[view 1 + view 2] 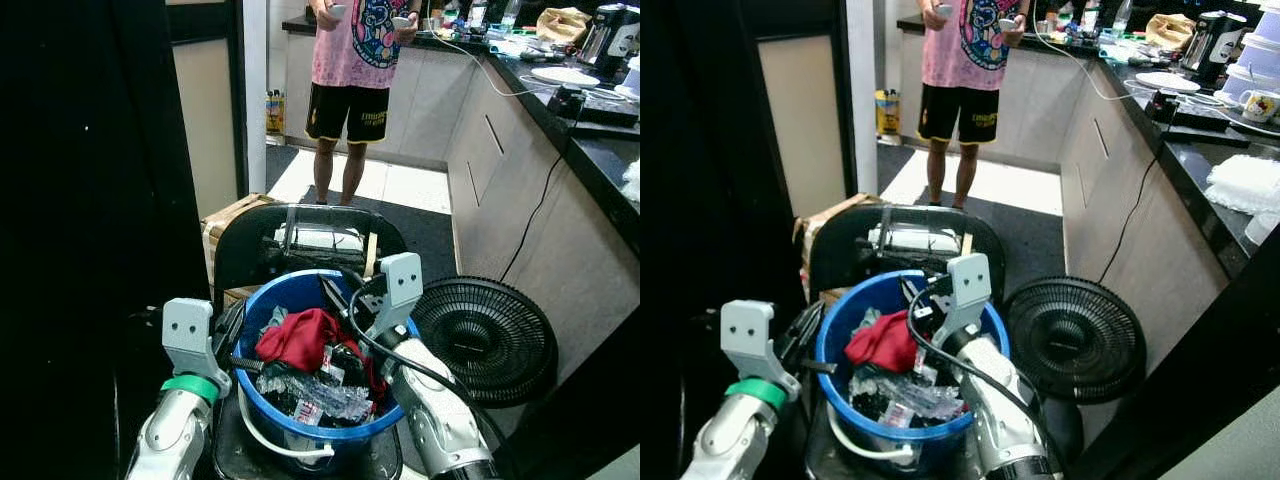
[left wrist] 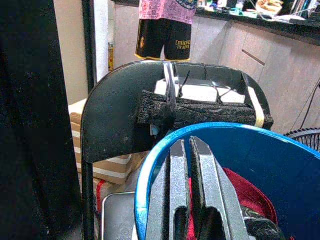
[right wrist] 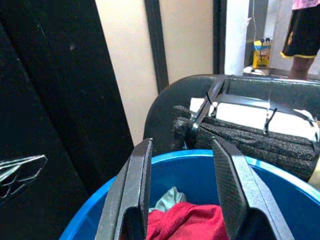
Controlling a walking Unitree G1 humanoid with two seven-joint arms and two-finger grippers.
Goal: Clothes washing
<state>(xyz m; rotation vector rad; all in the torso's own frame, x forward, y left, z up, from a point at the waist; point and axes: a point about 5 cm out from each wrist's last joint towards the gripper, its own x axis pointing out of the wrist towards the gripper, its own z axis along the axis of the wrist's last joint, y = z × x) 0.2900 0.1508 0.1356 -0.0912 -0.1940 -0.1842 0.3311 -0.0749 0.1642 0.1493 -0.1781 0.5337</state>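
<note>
A blue bucket [image 1: 290,296] stands right in front of me, filled with laundry. A red cloth [image 1: 300,338] lies on top, with dark and printed pieces below it. My left gripper [image 1: 245,360] is at the bucket's left rim, its fingers [image 2: 176,190] pressed together and pointing over the rim [image 2: 150,185]. My right gripper [image 1: 335,300] reaches in from the right, over the far side of the bucket. It stands open above the red cloth [image 3: 185,220], with nothing between its fingers [image 3: 135,185].
A black chair back [image 1: 250,240] with a foam-wrapped bar rises just behind the bucket. A black fan [image 1: 485,335] lies on the floor at the right. Behind are a cardboard box [image 1: 225,225], a standing person [image 1: 350,60] and a kitchen counter [image 1: 590,130]. A dark panel [image 1: 90,200] closes the left.
</note>
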